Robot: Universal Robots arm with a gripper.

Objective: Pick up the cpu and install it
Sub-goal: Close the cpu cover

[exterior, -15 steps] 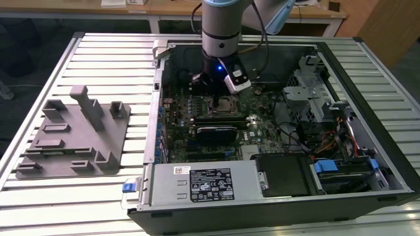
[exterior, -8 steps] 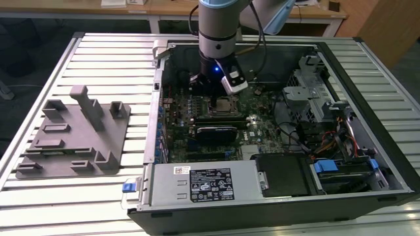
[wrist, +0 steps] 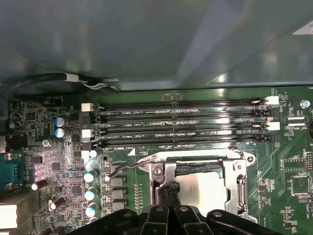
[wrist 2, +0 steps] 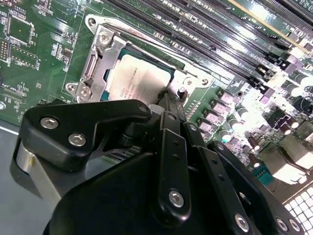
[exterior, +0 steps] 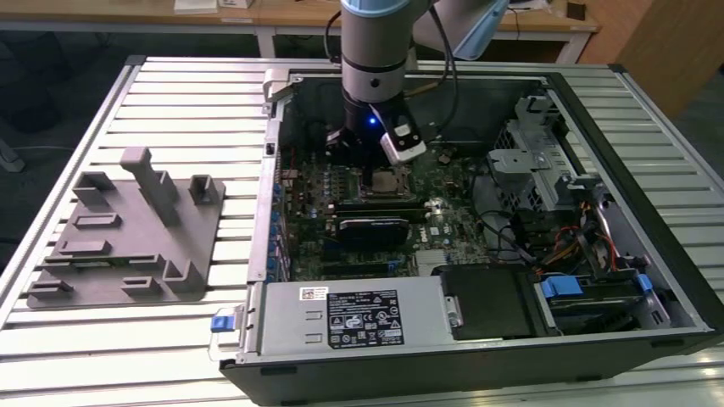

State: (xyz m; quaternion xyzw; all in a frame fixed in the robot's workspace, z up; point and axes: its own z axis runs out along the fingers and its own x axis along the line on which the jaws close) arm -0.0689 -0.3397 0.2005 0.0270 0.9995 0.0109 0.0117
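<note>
One arm comes down vertically from the far side into an open computer case, wrist straight and a blue light showing on it. One gripper, black with bolted links, hangs low over the socket; in the first wrist view its tips seem to meet in a single dark point, closed on nothing. In the second wrist view that point sits at the socket's edge just beside the cpu; contact cannot be judged. One cpu, silver-topped, lies flat inside the socket's metal frame, seen in the first wrist view and, small, in the exterior view. One wire lever sticks out from the frame. Four long memory slots run alongside the socket, with capacitors near one end and a black cable along the case wall. On the green motherboard a black card lies nearer the camera; a power supply fills the near corner and a drive cage stands toward the exterior view's right. One grey fixture with upright blocks rests well apart from the case, toward the exterior view's left. All sit on a slatted metal table; wooden desks stand behind.
</note>
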